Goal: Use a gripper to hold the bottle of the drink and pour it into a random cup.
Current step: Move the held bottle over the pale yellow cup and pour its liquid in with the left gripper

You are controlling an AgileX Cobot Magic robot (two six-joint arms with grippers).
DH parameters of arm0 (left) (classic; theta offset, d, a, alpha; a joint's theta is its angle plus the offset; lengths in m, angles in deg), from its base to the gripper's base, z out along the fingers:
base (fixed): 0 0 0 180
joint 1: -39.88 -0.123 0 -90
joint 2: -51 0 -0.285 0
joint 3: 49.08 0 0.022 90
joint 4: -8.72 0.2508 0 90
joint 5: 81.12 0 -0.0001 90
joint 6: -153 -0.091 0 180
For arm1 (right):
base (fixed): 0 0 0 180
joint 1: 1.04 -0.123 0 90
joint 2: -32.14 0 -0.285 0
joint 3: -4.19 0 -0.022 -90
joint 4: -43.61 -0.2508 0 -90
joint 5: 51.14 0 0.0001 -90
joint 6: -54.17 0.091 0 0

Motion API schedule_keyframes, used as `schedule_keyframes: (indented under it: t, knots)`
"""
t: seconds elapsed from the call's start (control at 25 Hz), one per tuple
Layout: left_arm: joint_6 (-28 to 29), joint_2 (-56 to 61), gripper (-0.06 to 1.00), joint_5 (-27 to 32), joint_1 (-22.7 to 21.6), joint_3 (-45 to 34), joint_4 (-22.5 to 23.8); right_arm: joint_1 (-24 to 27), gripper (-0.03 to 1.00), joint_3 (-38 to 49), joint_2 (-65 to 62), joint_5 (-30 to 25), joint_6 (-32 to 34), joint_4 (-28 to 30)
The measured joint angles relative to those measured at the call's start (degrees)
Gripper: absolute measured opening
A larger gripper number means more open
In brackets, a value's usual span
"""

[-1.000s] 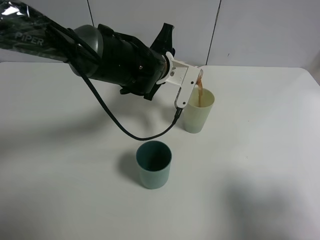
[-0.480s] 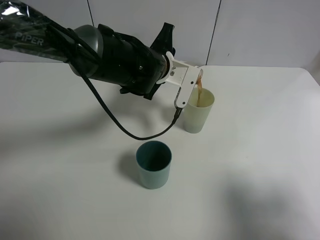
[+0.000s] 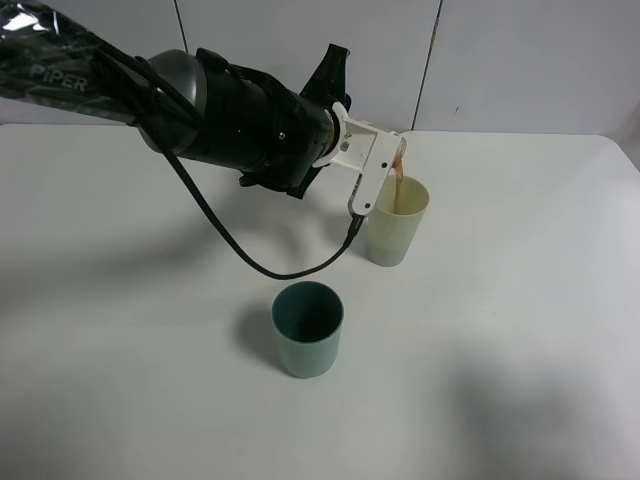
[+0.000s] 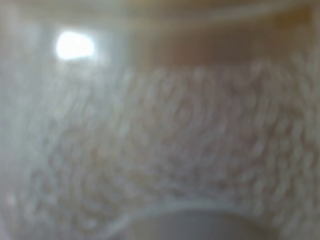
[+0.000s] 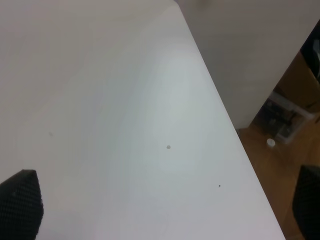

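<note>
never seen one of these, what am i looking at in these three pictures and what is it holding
It is a robot with two arms, each ending in a two-fingered claw. The wide picture is from a camera high above a white table. There the left gripper holds a small bottle tipped over a pale yellow-green cup, and brown drink runs in. A dark teal cup stands apart, nearer the camera. The other two pictures come from wrist cameras: the left is too blurred to read; the right shows the table and the open, empty right gripper.
</note>
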Motion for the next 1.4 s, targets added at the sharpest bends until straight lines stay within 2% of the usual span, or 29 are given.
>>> schedule_keyframes:
  t: [1.4]
  knots:
    - [-0.7, 0.0, 0.33, 2.8, 2.0, 0.0, 3.1, 0.0, 1.00, 0.0, 0.0, 0.0, 0.0, 0.0]
